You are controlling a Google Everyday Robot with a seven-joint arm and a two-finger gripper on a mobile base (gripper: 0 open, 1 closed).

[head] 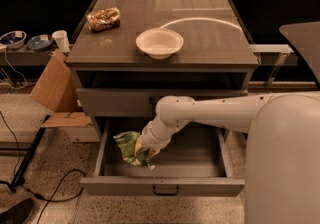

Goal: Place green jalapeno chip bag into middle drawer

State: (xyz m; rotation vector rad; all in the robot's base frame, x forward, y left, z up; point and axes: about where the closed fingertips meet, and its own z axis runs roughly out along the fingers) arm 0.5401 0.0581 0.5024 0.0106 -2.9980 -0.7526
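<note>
Camera view, only one. The middle drawer (pixel 200 162) is pulled fully out at lower centre, its small dark handle (pixel 165 191) facing us, so the tray is open for a drop from above. The white arm (pixel 215 110) reaches in from the right. The gripper (pixel 144 149) sits low inside the drawer's left half and looks clamped on the right edge of the green jalapeno chip bag (pixel 127 146). The bag is crumpled and tilted, inside the drawer walls at lower left of centre. I can't tell if it touches the floor. I judge the placing nearly done, with release left.

The drawer front above (pixel 115 103) is closed. On the tabletop (pixel 215 38) at upper centre are a white bowl (pixel 159 43) and, upper left, a brown-gold bag (pixel 103 19), both well apart from the action.

Writing: the bag has pale markings, none readable. No brand is legible anywhere.
</note>
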